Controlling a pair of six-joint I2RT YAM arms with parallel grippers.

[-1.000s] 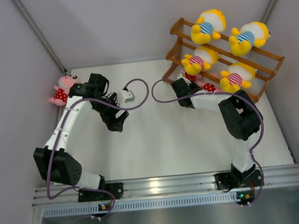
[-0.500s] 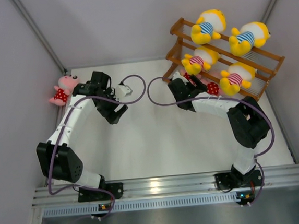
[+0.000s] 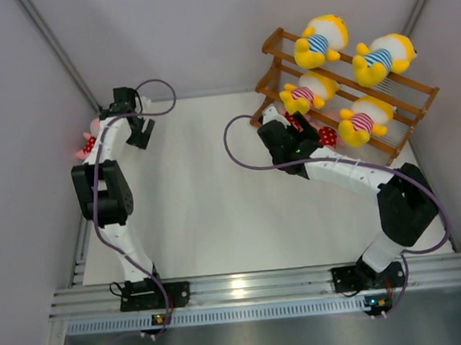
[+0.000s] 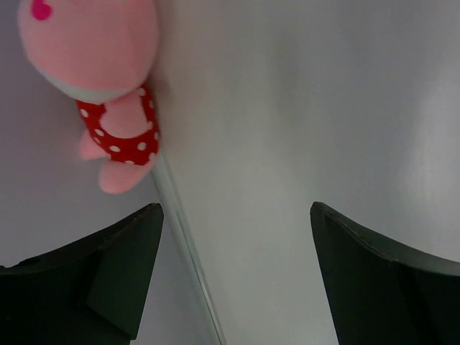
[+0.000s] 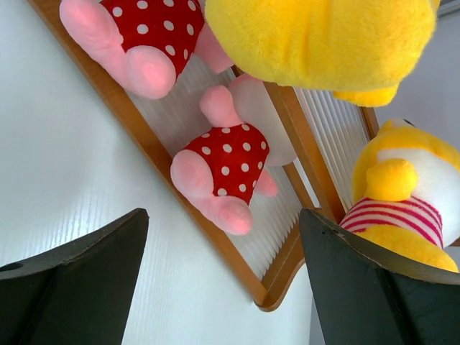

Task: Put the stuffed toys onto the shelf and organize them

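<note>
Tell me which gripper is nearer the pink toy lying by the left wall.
Left. The left gripper hovers just short of the pink toy, jaws open; the right gripper is far off at the shelf.

Toys (image 5: pixel 226 162): fuzzy plush cloth. Shelf (image 5: pixel 136 133): smooth brown wood, finely ribbed slats. Worktop (image 3: pixel 217 206): matt white. My fingers (image 4: pixel 93 287): matt black plastic.

The top external camera sits above and behind the arm bases, looking down over the whole tabletop (image 3: pixel 217 206), with the shelf (image 3: pixel 416 83) at far right. The left wrist camera looks past the left hand (image 4: pixel 233 215) at a pink toy (image 4: pixel 115 129) against the left wall, fairly near. The right wrist camera, past the right hand (image 5: pixel 224 215), faces the shelf's lowest tier at close range. Both spots appear small in the top view.
</note>
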